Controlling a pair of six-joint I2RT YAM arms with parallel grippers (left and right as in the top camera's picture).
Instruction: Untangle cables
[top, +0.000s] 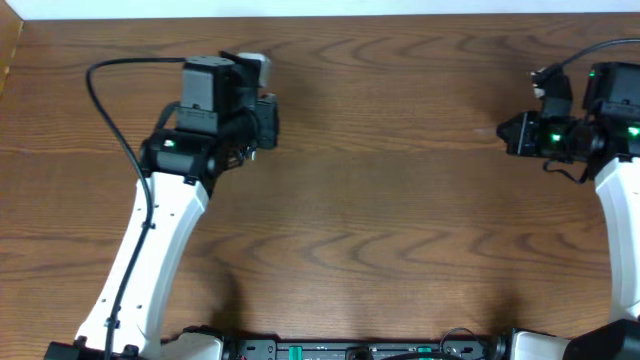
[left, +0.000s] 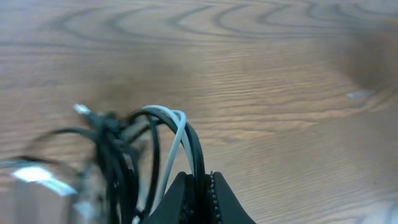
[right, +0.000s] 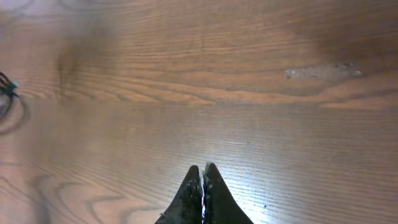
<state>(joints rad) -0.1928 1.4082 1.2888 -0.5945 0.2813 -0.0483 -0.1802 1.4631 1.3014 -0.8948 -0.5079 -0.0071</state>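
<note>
Over the table, my left claw clamps the limp, light black and white cables; my right claw, clenched empty, should take a free loop.

left arm: white tapered link, black wrist block, green LED | black cable running along it | right arm: white link, black wrist, green lights | left gripper, right gripper: black wedge-shaped fingers
</note>
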